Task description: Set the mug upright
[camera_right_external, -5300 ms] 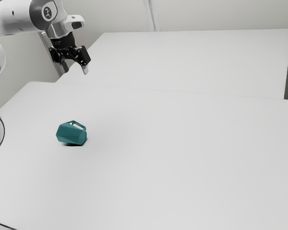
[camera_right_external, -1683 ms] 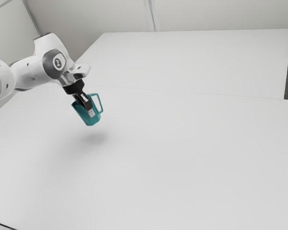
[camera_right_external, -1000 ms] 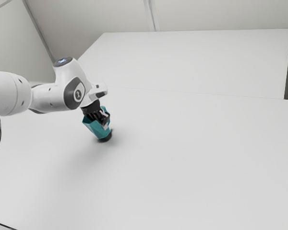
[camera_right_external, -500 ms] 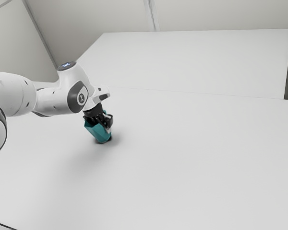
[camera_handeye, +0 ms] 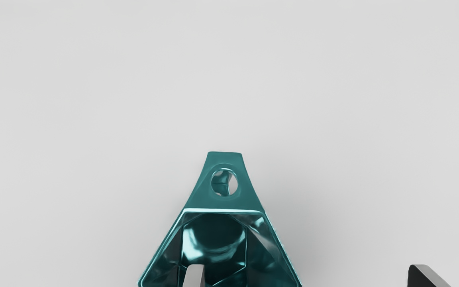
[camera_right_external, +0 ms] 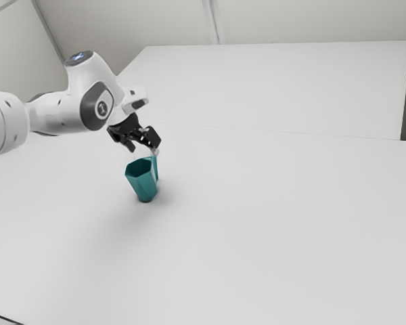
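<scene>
The teal mug is standing upright on the worktop, in from its far edge, toward the exterior view's left. Just above it the gripper is hanging, gaping wide and gripping nothing, one finger lining up over the mug's mouth.
</scene>
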Available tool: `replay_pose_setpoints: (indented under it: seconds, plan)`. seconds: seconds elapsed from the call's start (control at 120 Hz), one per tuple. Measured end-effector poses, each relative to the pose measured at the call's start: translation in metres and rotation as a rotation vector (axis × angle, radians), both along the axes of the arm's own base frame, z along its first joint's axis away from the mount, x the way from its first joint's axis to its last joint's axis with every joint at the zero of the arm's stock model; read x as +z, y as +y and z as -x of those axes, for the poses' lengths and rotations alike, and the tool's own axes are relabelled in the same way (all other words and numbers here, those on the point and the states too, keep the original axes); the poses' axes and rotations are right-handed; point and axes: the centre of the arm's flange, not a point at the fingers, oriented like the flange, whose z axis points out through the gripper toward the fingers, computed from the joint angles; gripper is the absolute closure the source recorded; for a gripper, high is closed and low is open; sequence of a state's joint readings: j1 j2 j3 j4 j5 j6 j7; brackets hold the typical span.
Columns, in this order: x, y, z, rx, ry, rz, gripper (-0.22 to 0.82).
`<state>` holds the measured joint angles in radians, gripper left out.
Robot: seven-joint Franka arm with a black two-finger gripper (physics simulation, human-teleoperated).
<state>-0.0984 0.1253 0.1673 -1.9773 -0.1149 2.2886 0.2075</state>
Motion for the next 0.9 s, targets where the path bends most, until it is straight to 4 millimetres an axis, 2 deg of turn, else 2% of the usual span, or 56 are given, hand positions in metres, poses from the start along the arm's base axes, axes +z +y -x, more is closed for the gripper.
replay_pose_setpoints:
  seconds: [0.242,0.342,0.45,0.558,0.9]
  plan:
    - [0.087,0.008,-0.025,-0.016,0.008,-0.023,0.02]
    - [0.109,0.008,-0.037,-0.03,0.024,-0.036,0.01]
    - [0.133,0.006,-0.037,-0.043,0.044,-0.043,0.01]
    - [0.139,0.005,-0.033,-0.055,0.088,-0.048,0.0]
    - [0.135,0.006,-0.024,-0.068,0.166,-0.044,0.0]
